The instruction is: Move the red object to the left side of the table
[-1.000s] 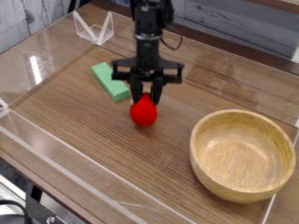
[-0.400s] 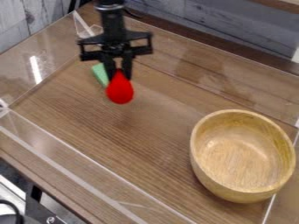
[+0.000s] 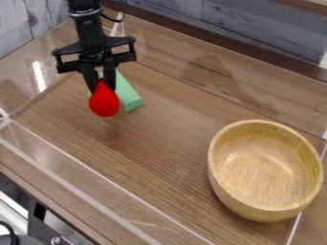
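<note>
Between hand (image 3: 98, 84) fingers, red object (image 3: 103, 100)

- My gripper (image 3: 102, 84) hangs over the left part of the table (image 3: 166, 115), with the toy fruit (image 3: 103, 100) directly below it, between my fingers.
- The rectangular block (image 3: 126, 92) lies just behind and right of the fruit.
- The wooden bowl (image 3: 266, 169) sits well apart, at front right.

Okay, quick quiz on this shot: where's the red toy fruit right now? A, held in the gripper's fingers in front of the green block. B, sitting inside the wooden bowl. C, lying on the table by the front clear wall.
A: the gripper is shut on the red toy fruit, which hangs in front of the green block, far from the wooden bowl.
</note>
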Tool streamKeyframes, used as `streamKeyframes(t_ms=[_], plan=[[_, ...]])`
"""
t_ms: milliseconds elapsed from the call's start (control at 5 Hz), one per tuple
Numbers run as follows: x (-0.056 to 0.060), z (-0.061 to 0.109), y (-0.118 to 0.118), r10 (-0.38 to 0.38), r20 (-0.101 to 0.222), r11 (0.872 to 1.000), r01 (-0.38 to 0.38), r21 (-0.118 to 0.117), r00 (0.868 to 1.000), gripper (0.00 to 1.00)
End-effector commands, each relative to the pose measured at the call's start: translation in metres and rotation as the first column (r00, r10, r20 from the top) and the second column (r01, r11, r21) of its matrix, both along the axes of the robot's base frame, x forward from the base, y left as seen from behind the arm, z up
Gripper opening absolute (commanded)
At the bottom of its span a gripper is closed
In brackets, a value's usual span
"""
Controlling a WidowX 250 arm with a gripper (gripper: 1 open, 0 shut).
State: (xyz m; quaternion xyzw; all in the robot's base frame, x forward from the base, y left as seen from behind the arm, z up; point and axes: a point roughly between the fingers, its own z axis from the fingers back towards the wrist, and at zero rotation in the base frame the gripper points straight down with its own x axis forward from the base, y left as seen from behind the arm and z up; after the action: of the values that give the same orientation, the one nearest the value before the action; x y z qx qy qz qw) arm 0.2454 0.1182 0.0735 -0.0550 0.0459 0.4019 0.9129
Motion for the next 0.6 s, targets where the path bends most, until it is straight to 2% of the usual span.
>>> streamKeyframes(t_ms=[0, 400], plan=[[-0.003, 0.01, 0.012, 0.019, 0.053, 0.999, -0.021, 0.041, 0.998, 0.0], [-0.014, 0.001, 0.046, 0.028, 0.041, 0.999, -0.029, 0.041, 0.999, 0.0]])
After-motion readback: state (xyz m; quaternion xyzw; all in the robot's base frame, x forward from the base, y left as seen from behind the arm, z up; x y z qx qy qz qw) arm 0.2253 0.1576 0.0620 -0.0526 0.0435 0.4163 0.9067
